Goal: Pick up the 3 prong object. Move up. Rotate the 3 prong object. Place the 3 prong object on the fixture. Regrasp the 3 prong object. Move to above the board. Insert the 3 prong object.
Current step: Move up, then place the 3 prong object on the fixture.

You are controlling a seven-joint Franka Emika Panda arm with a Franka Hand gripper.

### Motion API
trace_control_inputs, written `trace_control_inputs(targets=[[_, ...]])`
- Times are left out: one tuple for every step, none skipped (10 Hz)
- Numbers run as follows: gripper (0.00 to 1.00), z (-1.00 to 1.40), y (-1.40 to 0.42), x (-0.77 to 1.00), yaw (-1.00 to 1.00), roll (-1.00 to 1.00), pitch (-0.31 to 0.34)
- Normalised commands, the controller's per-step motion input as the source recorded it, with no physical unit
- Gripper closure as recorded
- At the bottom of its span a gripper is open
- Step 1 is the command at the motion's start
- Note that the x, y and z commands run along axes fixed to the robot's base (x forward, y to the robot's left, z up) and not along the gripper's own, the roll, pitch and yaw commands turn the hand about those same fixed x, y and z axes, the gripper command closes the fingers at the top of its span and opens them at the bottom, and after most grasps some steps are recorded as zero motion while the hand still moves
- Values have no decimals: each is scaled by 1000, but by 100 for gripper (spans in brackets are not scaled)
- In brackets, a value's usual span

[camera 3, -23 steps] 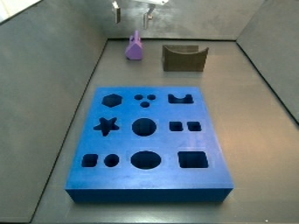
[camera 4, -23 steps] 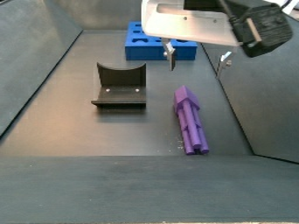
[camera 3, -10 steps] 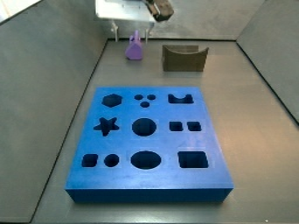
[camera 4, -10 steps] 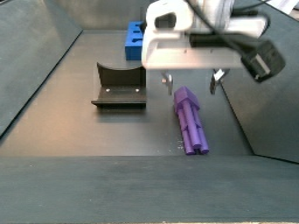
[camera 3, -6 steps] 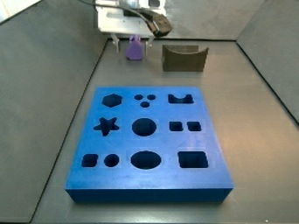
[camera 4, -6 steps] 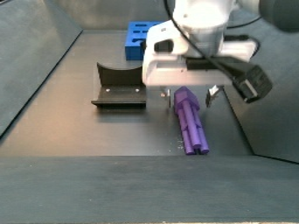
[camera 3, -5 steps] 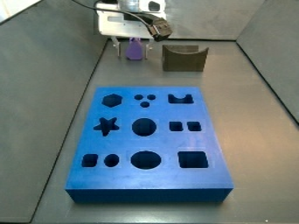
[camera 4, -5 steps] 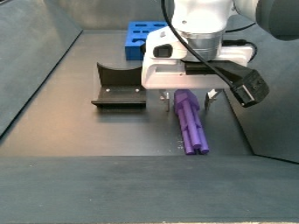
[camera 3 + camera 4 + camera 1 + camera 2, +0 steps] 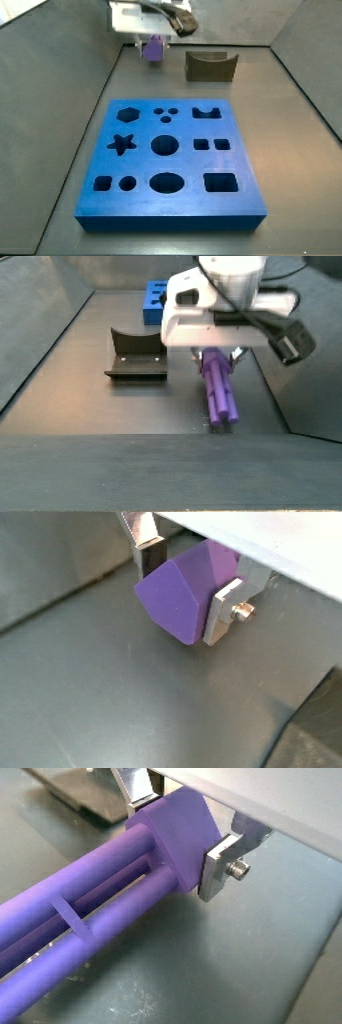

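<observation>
The 3 prong object is a long light-purple piece, its block end between my fingers and its prongs stretching away, as a wrist view shows. My gripper is shut on the 3 prong object; both silver fingers press against its block end. In a side view the gripper holds it at the back of the floor, left of the dark fixture. The blue board lies nearer the front.
The fixture stands left of the held piece, and a corner of the board shows behind it. Grey walls close in the floor on both sides and at the back.
The gripper came down over the purple piece and its fingers closed on the block end. Since half a second ago, gripper and piece sit slightly higher in both side views.
</observation>
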Motion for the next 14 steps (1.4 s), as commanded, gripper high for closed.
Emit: trace_control_inputs(targets=[[100,418,-5,-16,3,-13,33],[100,265,-6,-16,3,-16,33],[100,1000,0,0,0,0,0],[100,1000,0,-1,0,-3,10],[100,1000,-2,-8,1,-7,18],[100,1000,-4,-12,1,-10,18],[100,1000,-5,-14,1,-11,17],[100,1000,-7,-17,1,-14,19],[100,1000,-8,-18,2,-17,19],[100,981,-10,-18,2,-22,24],[100,815,-9,-12,3,-26,30],[100,594,-7,-4,4,-32,41],[100,482,-6,2,4,-35,47],[100,258,-4,8,4,-41,56]])
